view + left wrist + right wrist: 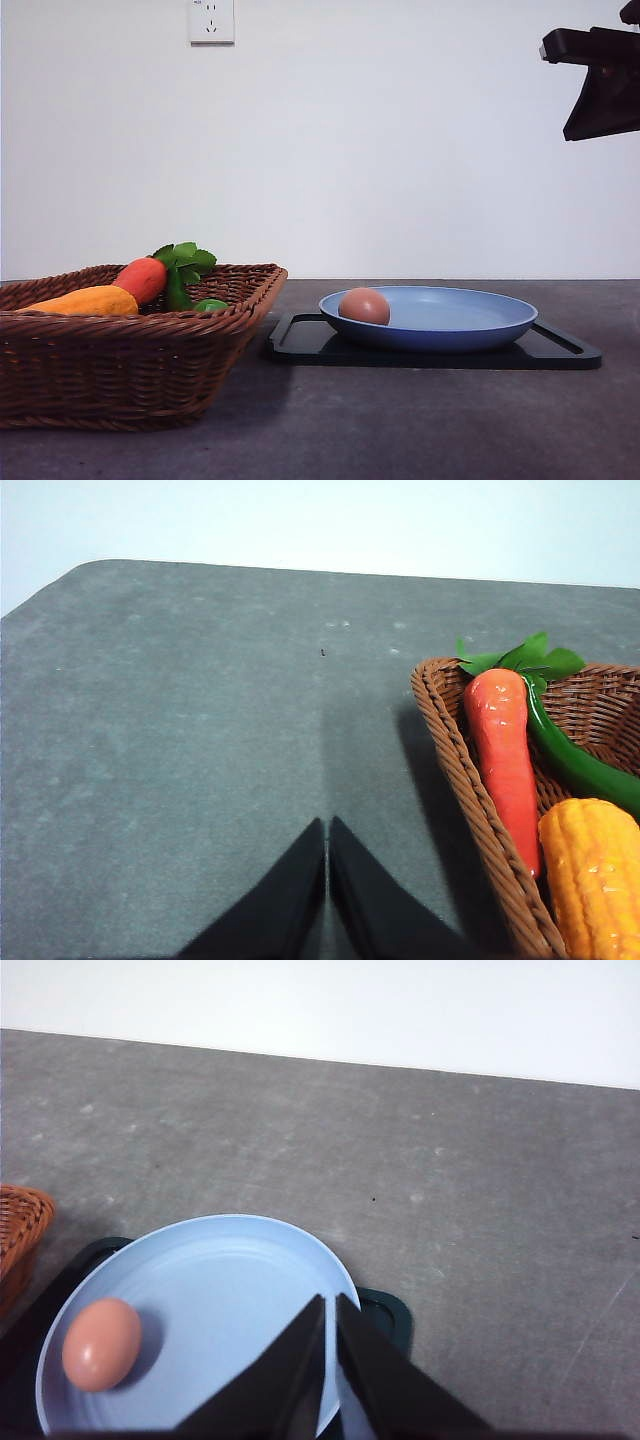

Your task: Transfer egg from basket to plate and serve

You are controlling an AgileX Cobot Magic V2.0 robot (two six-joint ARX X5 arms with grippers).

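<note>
Egg (364,305): resting in plate (470,330), lower part hidden by rim.
Basket (120,370): cut off at frame edge.
Left gripper (327,835): fingers pressed together, empty.
Right gripper (330,1310): fingers closed, empty, high to the right of plate.

One egg (364,305), one plate (470,335), one basket (120,370), one tray (300,345).

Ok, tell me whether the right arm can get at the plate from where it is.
Probably yes. The right gripper, shut, hangs high to the right of the plate with nothing between; the egg sits off to one side.
</note>
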